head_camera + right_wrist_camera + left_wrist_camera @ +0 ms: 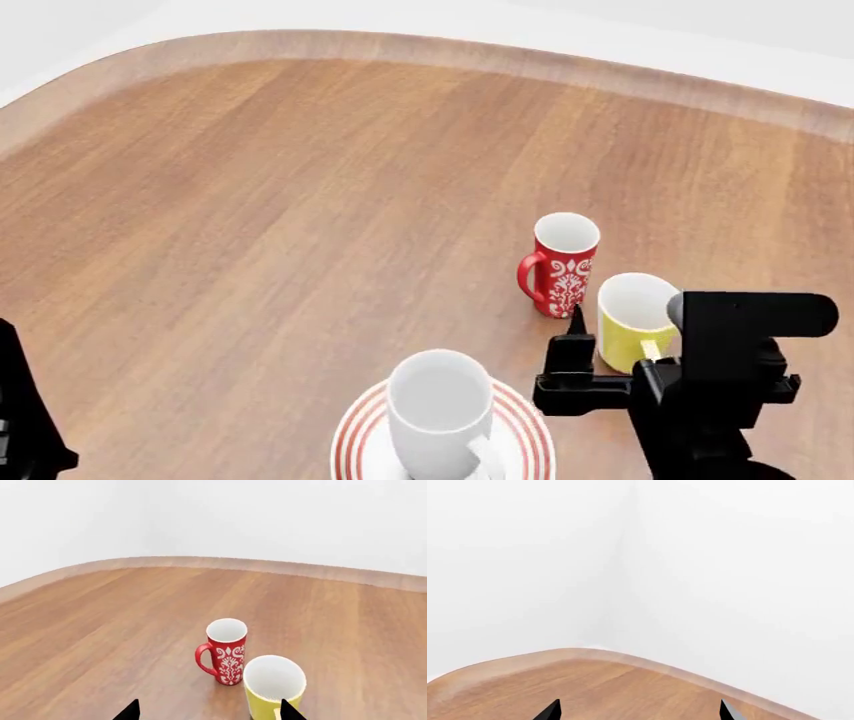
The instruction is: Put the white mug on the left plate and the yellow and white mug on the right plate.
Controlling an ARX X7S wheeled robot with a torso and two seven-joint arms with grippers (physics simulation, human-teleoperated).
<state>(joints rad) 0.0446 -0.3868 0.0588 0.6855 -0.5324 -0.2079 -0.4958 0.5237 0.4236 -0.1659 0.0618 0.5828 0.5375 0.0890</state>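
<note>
Your large plain white mug (441,415) stands upright on the red-ringed white plate (360,447) near you. The small yellow mug (633,318) sits on the wooden tabletop (267,230), near the red patterned mug (561,264). Both jaws are spread, grasping nothing.

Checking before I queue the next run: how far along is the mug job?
Roughly half. Done: the white mug stands upright on the left plate. In hand: nothing gripped; the right gripper is open beside the yellow and white mug, which stands on the table next to the red mug. Left: grasp it and set it on the right plate, not visible in any view. The left gripper is open and empty.
</note>
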